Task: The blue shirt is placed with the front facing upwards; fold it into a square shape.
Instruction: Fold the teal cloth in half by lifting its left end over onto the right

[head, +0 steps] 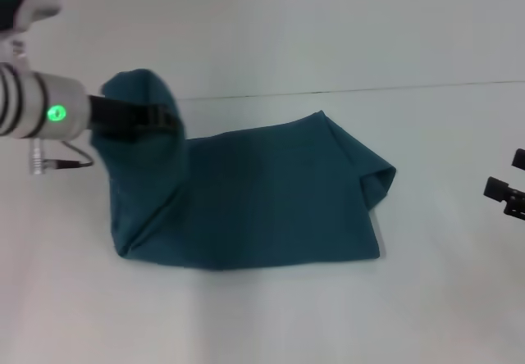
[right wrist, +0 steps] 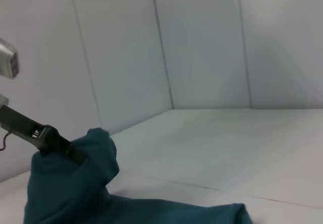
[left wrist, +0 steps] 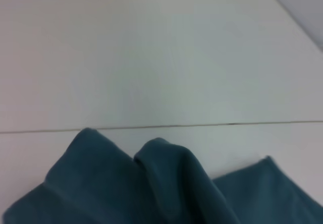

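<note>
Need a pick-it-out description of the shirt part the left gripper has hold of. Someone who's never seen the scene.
On the white table lies the blue shirt, partly folded, no lettering showing. Follow it to the robot's left end, where the cloth rises off the table into a hump under the left gripper. That raised bunch is the part: the only cloth lifted, the rest lying flat. The right gripper sits apart at the table's right edge.

blue shirt (head: 271,200) on table (head: 262,315), its left end lifted by left gripper (head: 168,122), right gripper (head: 504,192) well apart at right

Even, bright, diffuse light; faint shadows; soft blur in wrist views.
</note>
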`<state>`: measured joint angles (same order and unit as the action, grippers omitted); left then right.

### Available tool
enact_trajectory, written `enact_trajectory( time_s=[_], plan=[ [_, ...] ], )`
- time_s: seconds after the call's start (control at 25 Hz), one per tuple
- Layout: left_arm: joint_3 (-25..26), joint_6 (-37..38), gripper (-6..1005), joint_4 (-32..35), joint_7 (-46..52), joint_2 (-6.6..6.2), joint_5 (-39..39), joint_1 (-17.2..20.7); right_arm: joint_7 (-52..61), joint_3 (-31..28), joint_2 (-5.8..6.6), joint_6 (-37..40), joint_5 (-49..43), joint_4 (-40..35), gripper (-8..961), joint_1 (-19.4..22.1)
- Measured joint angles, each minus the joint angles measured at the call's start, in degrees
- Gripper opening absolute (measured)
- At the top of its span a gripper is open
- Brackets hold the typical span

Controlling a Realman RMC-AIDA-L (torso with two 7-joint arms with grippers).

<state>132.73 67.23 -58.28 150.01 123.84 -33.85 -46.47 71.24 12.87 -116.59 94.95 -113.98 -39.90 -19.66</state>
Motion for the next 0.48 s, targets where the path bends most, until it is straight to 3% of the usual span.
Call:
enact_trajectory(
  time_s=[0.32,0.48],
  plan=[
    [-13.58,-7.13,119,3.88,6.54,0.63,-2.11,-1.50,-0.96,-0.75,0.05,-0.83,-0.02,0.47,883,0.76],
    [-15.32,-9.21,121,5.42,6.73,0.58,-6.07,-1.52,-0.97,-0.81,0.04,-0.97,-0.09,0.50,883,0.91]
  ],
)
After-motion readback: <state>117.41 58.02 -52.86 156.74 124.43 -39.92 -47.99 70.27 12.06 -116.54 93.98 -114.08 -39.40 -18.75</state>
